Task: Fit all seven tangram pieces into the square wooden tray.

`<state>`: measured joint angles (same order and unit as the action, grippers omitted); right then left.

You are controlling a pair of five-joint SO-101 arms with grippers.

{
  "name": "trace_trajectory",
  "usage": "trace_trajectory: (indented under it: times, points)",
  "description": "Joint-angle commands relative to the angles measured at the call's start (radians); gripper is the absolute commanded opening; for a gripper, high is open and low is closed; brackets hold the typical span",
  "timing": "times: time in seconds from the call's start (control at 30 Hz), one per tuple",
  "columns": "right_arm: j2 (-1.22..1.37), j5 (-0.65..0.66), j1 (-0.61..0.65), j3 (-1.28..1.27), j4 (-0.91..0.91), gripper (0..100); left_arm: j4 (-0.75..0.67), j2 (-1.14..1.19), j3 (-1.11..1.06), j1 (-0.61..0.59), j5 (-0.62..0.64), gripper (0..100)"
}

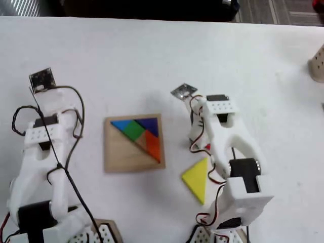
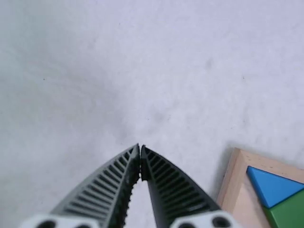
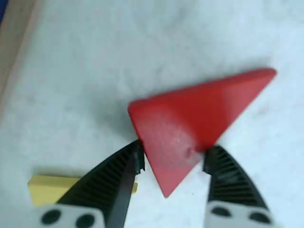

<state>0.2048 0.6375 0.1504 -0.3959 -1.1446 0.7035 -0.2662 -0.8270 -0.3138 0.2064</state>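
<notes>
The square wooden tray point(image 1: 121, 154) lies mid-table between the two arms. Blue point(image 1: 121, 124), green point(image 1: 133, 130), dark blue point(image 1: 150, 124) and orange point(image 1: 152, 144) pieces fill its far-right half. A yellow triangle point(image 1: 196, 178) lies flat to the right of the tray, beside the right arm point(image 1: 228, 136). My right gripper point(image 3: 173, 154) is shut on a red triangle point(image 3: 190, 118), one finger on each side; a sliver of red point(image 1: 207, 147) peeks out under that arm. My left gripper point(image 2: 140, 148) is shut and empty over bare table just left of the tray's corner point(image 2: 232, 175).
The yellow triangle point(image 3: 47, 187) lies close behind the right gripper's finger. A beige perforated object point(image 1: 318, 63) stands at the right edge. Wires loop around the left arm point(image 1: 40, 147). The white table is bare beyond the tray.
</notes>
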Motion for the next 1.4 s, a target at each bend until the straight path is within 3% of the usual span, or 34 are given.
trace_trajectory:
  times: [0.0,0.33,0.57,0.83,1.37]
  points:
    - [0.002,-0.028,-0.004,0.018,-0.012,3.0,-0.017,-0.004,0.025,0.008,-0.011,3]
    - [0.001,-0.041,-0.004,0.02,-0.01,4.6,-0.017,-0.004,0.025,0.008,-0.011,3]
    - [-0.045,-0.23,0.012,0.147,-0.111,23.3,-0.023,-0.004,0.025,0.01,-0.011,3]
    - [-0.147,-0.56,0.174,0.152,-0.045,24.8,-0.035,-0.004,0.025,0.03,-0.012,3]
    - [-0.025,-0.617,0.186,0.107,0.24,25.0,-0.032,-0.005,0.026,0.025,-0.057,3]
